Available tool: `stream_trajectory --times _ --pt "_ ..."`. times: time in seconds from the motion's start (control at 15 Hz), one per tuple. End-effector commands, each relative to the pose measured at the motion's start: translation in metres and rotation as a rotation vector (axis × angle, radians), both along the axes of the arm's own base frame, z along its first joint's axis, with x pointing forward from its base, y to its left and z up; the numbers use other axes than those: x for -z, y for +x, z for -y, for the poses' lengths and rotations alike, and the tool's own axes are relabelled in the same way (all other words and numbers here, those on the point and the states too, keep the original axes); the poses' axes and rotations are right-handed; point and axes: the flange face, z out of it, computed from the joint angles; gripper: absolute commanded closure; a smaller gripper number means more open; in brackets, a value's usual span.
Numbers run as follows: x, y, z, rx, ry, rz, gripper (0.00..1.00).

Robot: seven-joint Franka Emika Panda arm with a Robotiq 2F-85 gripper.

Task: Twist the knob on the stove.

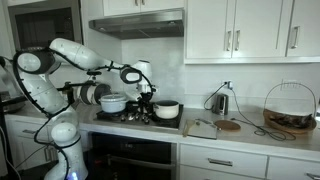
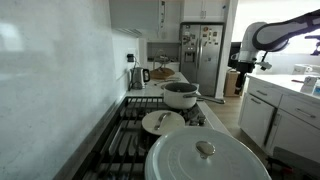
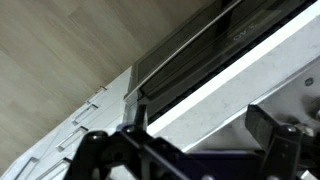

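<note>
Hovering arm [image 1: 72, 52] before stove [image 1: 128, 118], fingers [image 3: 268, 128] apart

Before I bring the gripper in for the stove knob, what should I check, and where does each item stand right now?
1. Gripper open and empty: ok. Its fingers are spread in the wrist view with nothing between them.
2. Knob in sight: ok. The exterior views show some.
3. Gripper at the stove: not ok. In an exterior view it hangs out beyond the counter front.
4. Wrist view aimed at the stove: not ok. It shows the oven handle and floor.
5. Cookware clear of the path: cannot tell. A lidded pot and a white lid sit on the grates.
</note>
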Motion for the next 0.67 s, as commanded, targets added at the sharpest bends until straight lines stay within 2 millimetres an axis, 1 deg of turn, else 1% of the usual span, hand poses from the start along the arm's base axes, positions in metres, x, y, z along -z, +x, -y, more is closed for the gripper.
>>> stream_trajectory --times 0.0,0.27,0.47,0.6 --pt "-0.017 -0.02 -0.044 -0.2 0.018 -0.041 0.0" --pt "-0.035 -0.041 -0.089 -0.423 0.047 -0.13 0.0" --pt "-0.046 -0.056 -0.115 -0.587 0.081 -0.196 0.0" --pt "-0.054 -0.064 -0.128 -0.694 0.113 -0.239 0.0"
